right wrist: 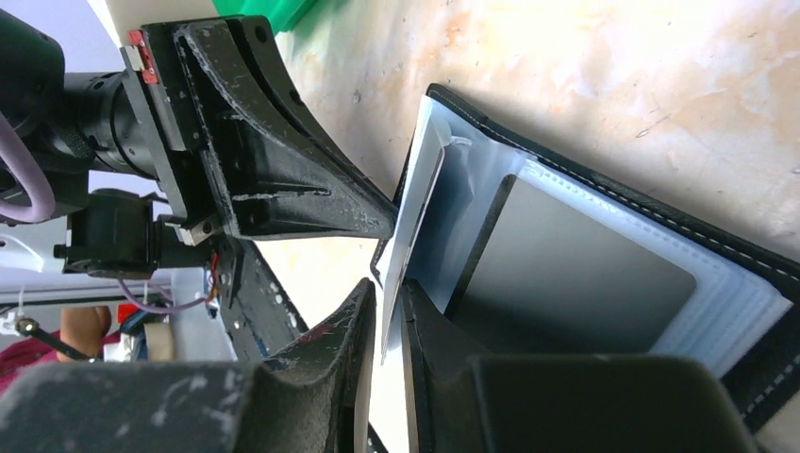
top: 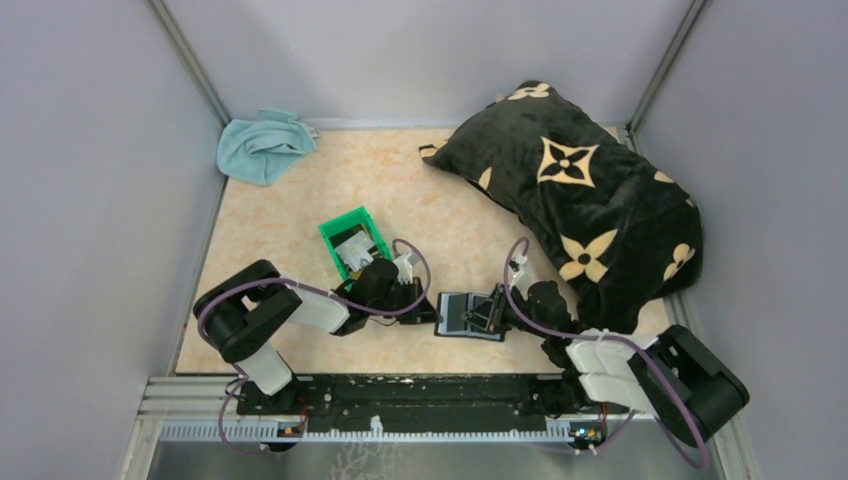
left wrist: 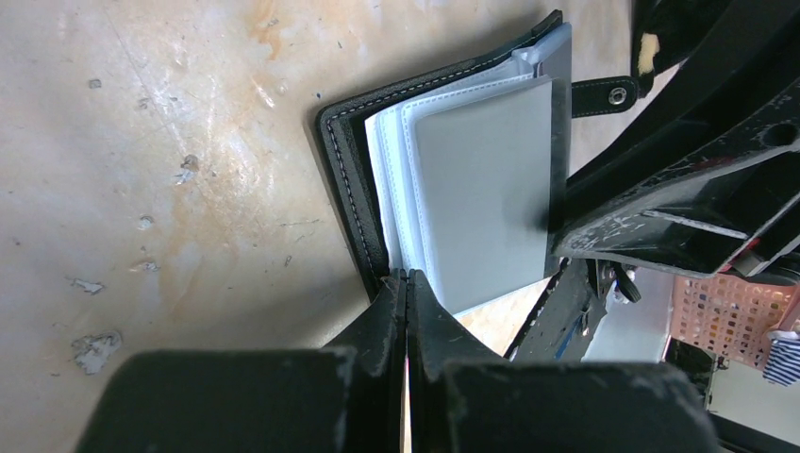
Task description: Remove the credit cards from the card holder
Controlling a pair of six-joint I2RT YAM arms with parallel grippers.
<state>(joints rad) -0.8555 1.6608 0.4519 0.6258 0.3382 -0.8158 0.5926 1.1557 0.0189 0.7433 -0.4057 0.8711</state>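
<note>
Right gripper [right wrist: 382,316] fingers filled the near edge of their own view, jaws slightly apart around a clear sleeve [right wrist: 415,189] of the holder [top: 470,316] and holding it upright, likely to bare the pocket beneath. Left gripper [left wrist: 407,293] met the holder's left edge with jaws pressed shut. Whether they nipped the cover or only touched it could not be told. Its job looked like anchoring, so the holder would not slide. The holder lay open on the bench [top: 300,200], near the middle, between the grippers. Far-left of it stood the bin [top: 340,220] with pale pieces [top: 352,250] inside — probably cards. A grey panel [left wrist: 481,189] showed under the sleeves — card or lining, unclear.
</note>
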